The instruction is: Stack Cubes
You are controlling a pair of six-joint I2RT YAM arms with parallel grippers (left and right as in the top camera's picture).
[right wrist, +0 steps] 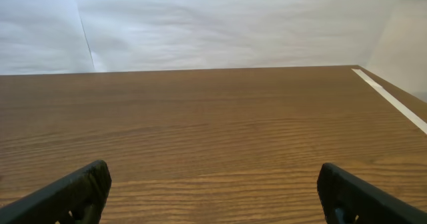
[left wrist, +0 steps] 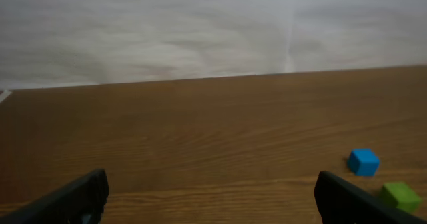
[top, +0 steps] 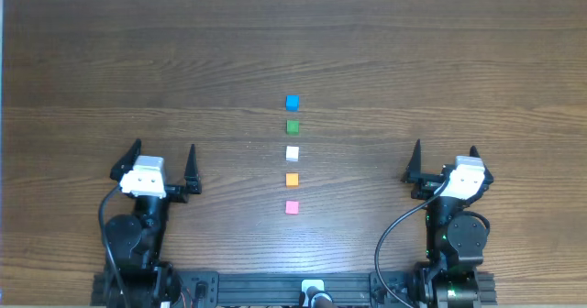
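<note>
Left gripper [top: 165, 154] and right gripper [top: 446, 154] sit low in the frame, fingers wide and empty, while blue cube [top: 292, 102], green cube [top: 293, 126], white cube [top: 293, 153], orange cube [top: 293, 179] and pink cube [top: 292, 206] form a close centre column, so fingers descending on one may well knock its neighbour.

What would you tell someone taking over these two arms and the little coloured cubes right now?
Grippers: left gripper open and empty; right gripper open and empty; both are back near their bases.
Things: blue cube, green cube, white cube, orange cube and pink cube lie apart in one line between the arms, blue farthest from the bases, pink nearest.
Done: nothing stacked.
Left: stack all five.
</note>
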